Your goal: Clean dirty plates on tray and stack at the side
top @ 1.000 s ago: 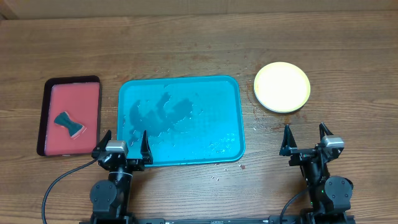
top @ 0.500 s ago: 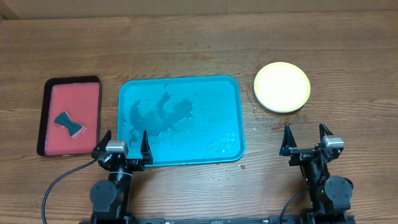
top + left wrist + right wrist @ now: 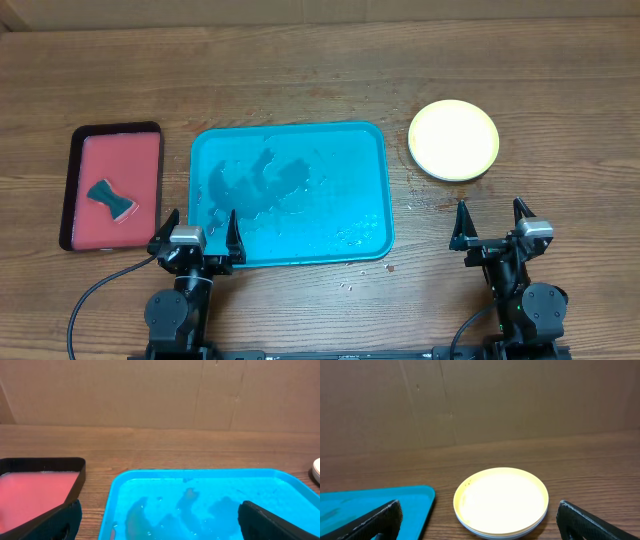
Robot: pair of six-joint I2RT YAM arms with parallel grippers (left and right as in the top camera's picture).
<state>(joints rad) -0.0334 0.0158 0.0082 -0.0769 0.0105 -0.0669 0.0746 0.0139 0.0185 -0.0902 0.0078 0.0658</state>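
Observation:
The teal-blue tray (image 3: 288, 192) lies at the table's middle, wet with dark water patches and holding no plates; it also fills the lower left wrist view (image 3: 200, 500). The plates (image 3: 453, 139) sit stacked to the tray's right, a yellow-green one on top, with a paler rim showing beneath it in the right wrist view (image 3: 501, 501). My left gripper (image 3: 196, 232) stands open at the tray's near left corner, nothing between its fingers. My right gripper (image 3: 489, 221) stands open near the front edge, short of the plate stack and apart from it.
A black-rimmed red tray (image 3: 112, 186) lies at the far left with a dark teal bow-shaped sponge (image 3: 110, 199) on it. Small water drops dot the wood near the teal tray's right side. A cardboard wall backs the table.

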